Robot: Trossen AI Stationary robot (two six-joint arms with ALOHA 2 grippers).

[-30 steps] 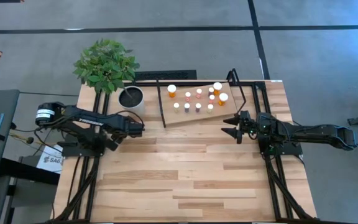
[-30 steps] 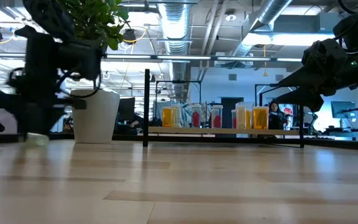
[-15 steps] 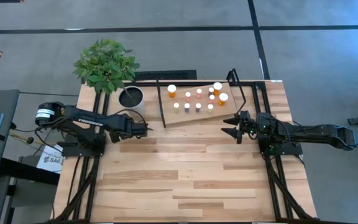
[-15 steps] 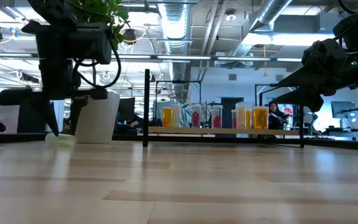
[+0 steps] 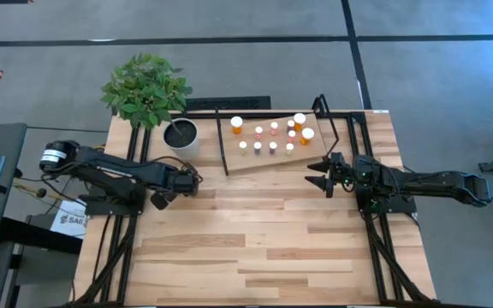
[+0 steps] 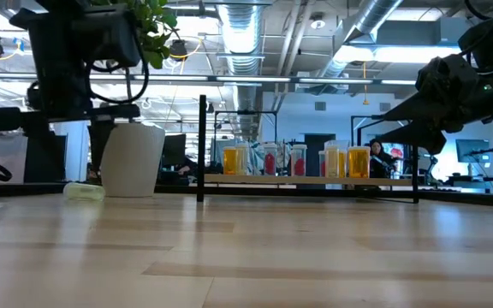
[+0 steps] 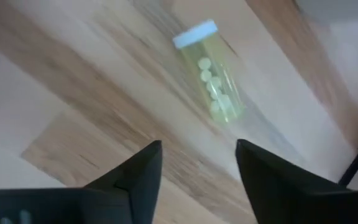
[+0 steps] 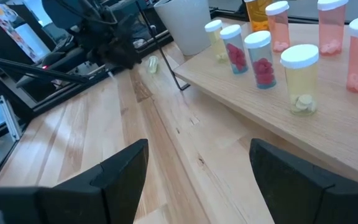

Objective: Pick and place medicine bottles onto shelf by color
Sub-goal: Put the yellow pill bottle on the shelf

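My left gripper [image 7: 194, 165] hangs jaws apart over the pale yellow white-capped pill bottle [image 7: 211, 79] lying toppled at roughly its 12 o'clock, probably lining up a grab.

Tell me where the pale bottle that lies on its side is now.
The pale bottle lies flat on the table's left side, near the white plant pot and apart from the shelf; the open left gripper hovers above it.

Leafy green plant [image 5: 145, 88] in white pot [image 5: 181, 134], stood at far left corner of plank tabletop [image 5: 255, 239]; grey floor [image 5: 435, 77] around.
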